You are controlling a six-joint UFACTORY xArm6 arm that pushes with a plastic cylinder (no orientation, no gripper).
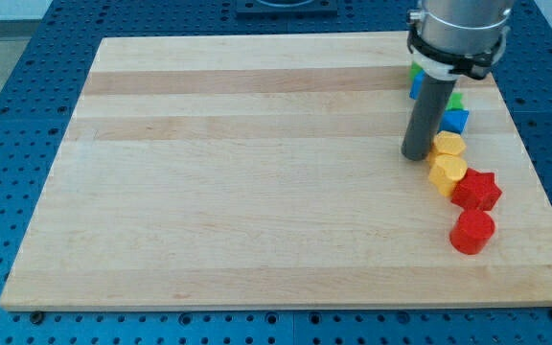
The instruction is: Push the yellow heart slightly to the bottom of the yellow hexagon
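Two yellow blocks sit touching near the board's right edge. The upper one [447,145] looks like the hexagon. The lower one [447,173] looks like the heart, just below the hexagon and a touch to its right. My tip [416,154] rests on the board immediately left of the upper yellow block, touching or nearly touching its left side. The rod stands upright and hides part of the blocks behind it.
A red star [477,190] touches the lower yellow block at its lower right, with a red cylinder [471,231] below it. A blue block [455,120] and a green block [457,99] lie above the yellow ones. Another blue block [415,84] and green block [415,69] show left of the rod. The wooden board [257,172] ends close on the right.
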